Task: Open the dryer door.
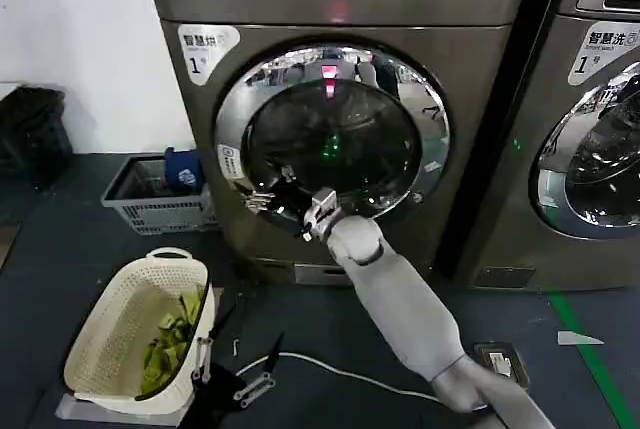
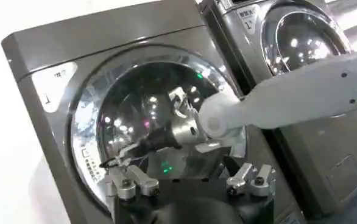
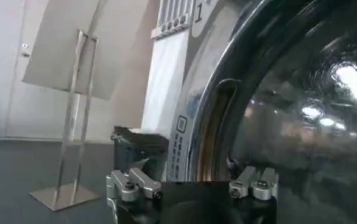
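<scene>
Reaching at the dryer door's left rim, the right gripper, fingers parted and empty, must next hook the recess.

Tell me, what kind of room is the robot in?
Probably a laundry room or laundromat. Two big front-loading machines stand side by side, the dryer door on one and a second machine beside it, both numbered. A cream laundry basket with green cloth sits on the floor. The right gripper reaches the door's rim.

Fingertips hidden at the door edge

I'm losing the right gripper fingertips against the dryer door rim; my right arm's elbow is running off frame.
</scene>
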`<state>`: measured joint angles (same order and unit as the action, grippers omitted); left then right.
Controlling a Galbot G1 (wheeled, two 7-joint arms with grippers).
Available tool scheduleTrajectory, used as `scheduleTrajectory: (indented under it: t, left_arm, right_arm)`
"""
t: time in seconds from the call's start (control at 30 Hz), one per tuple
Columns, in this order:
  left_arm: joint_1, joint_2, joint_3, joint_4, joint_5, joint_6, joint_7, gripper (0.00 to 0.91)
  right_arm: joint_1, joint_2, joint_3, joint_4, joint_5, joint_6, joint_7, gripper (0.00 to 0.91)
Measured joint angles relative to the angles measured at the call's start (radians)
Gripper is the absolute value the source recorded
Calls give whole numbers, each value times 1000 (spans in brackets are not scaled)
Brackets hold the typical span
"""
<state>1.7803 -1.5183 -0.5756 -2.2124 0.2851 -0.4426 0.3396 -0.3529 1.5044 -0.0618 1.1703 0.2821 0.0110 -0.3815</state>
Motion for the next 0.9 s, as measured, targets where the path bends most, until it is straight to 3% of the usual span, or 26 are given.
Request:
scheduleTrajectory:
  t: [0.9]
  left_arm:
    - [22, -9, 1, -14, 14, -10, 0, 907]
  right_arm:
    - [38, 42, -5, -83, 8, 38, -60, 907]
